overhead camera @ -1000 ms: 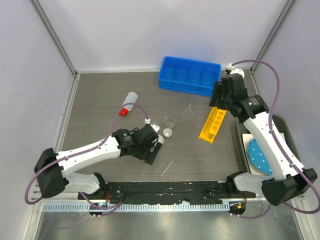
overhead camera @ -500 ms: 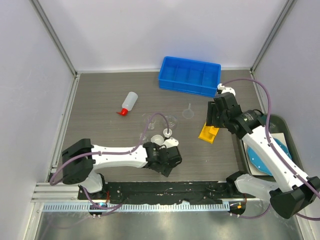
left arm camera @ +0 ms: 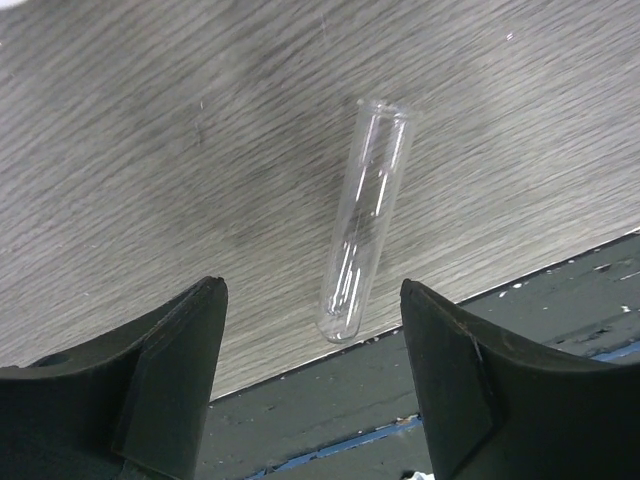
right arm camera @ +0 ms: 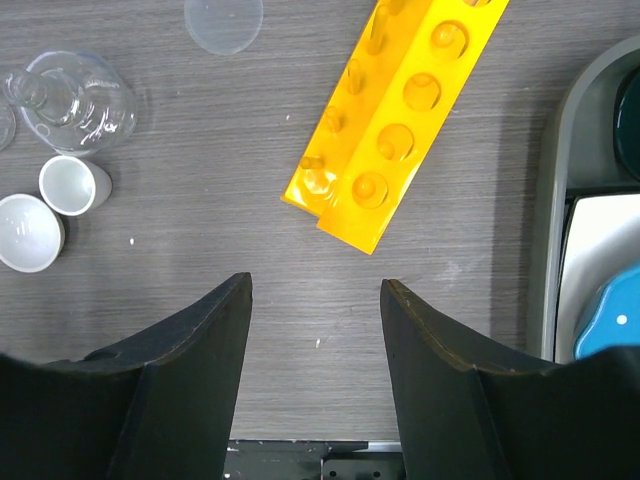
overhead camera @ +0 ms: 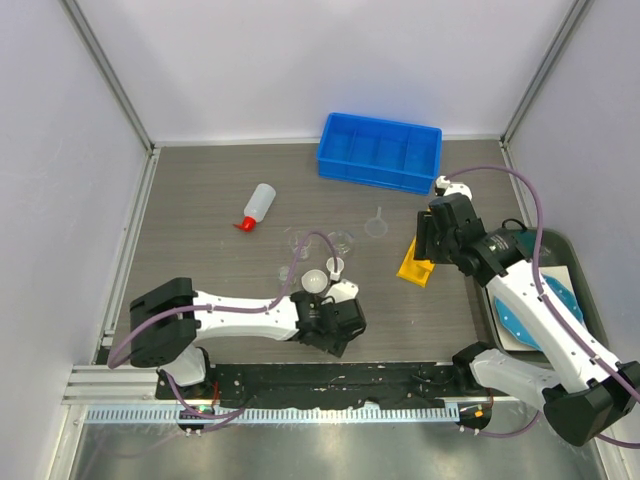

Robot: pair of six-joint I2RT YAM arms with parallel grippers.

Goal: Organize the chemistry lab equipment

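Hovering released above the table [left arm camera: 150, 150] near its front edge, the left claw [left arm camera: 312, 330] framed a thin glass tube [left arm camera: 365, 215] lying flat below its spread fingers; the right claw [right arm camera: 315, 300], likewise released and empty, hung near the yellow rack [right arm camera: 400, 110] lying on the table
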